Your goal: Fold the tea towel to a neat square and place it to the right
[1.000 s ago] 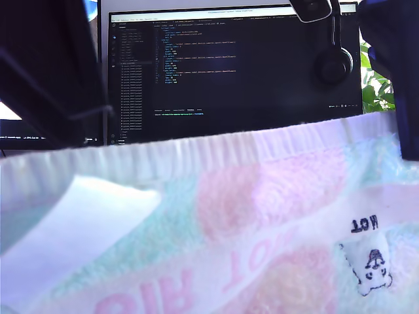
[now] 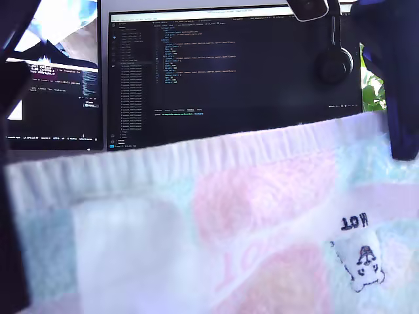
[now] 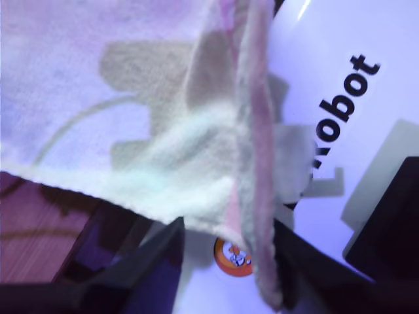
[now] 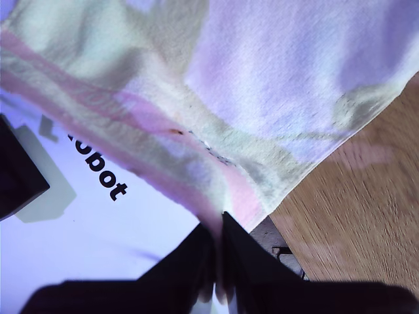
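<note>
the tea towel (image 2: 262, 209) is hanging upright close to the exterior camera. it is filling the lower half of that view from edge to edge, and its ribbed top hem is rising toward the exterior view's right. at that view's left edge a dark arm (image 2: 10, 196) is standing in front of the cloth. pale pink and green blocks are showing across the pile, and a small dark "hot" mark (image 2: 359, 252) is sitting low toward the right. at the right edge another dark arm (image 2: 402, 98) is coming down onto the hem.

above the hem, left to right, a small monitor (image 2: 55, 98), a large monitor (image 2: 229, 72), headphones (image 2: 334, 62) and a plant (image 2: 374, 85) are showing.

at my first gripper (image 3: 228, 229) the towel's doubled edge is running down between the jaws. it is lying along one finger with a gap to the other, and i cannot tell whether they are gripping it. my second gripper (image 4: 219, 226) is pinching a corner of the towel, its jaws pressed together.

beneath both grippers a white box (image 3: 353, 98) printed "robot" is lying closed, with an orange sticker (image 3: 232, 256) on it. the wooden surface (image 4: 353, 216) is lying bare beside the box.
</note>
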